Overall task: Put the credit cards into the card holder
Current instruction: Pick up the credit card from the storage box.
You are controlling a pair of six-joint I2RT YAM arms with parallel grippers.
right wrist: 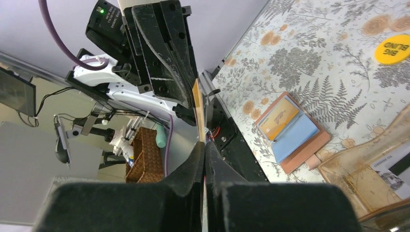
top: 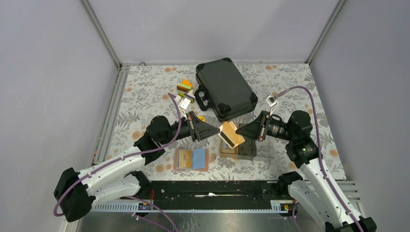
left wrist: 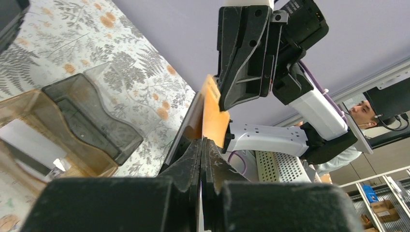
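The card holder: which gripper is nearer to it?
Left. The left gripper hangs behind and right of the card holder; the right gripper is farther right, across the orange card.

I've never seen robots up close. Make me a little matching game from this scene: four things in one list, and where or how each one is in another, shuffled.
Things
1. orange card
2. card holder
3. black hard case
4. yellow disc

States
a. closed, at the far side of the table
b. lying open, at the near side
c. pinched in mid-air by the left hand and right hand
d. lying flat, printed BIG BLIND

Pairs: 1-c, 2-b, 3-a, 4-d
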